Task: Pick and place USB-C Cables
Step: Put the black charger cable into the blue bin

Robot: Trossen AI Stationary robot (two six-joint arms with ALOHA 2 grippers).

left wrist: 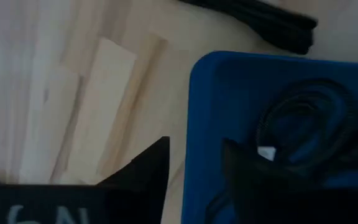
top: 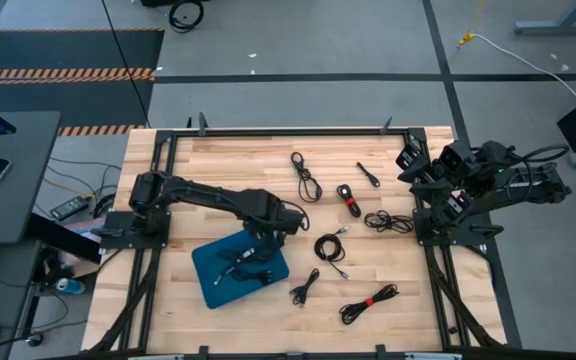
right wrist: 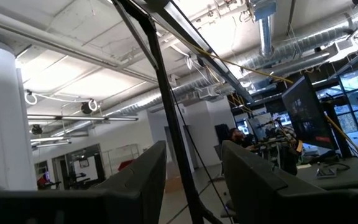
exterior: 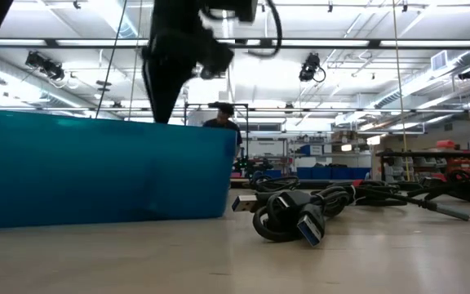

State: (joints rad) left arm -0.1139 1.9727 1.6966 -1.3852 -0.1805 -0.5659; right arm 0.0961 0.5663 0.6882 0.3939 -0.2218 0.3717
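Overhead, my left arm stretches low across the wooden table (top: 388, 275), its left gripper (top: 255, 246) poised above the blue tray (top: 208, 285), fingers (left wrist: 142, 171) parted with nothing between them. Coiled black USB-C cables (top: 246, 272) lie inside the tray's smooth plastic walls; seven more lie loose on the planks beyond it. My right gripper (right wrist: 194, 180) waits folded at the table's far edge from the tray, fingers apart, empty.
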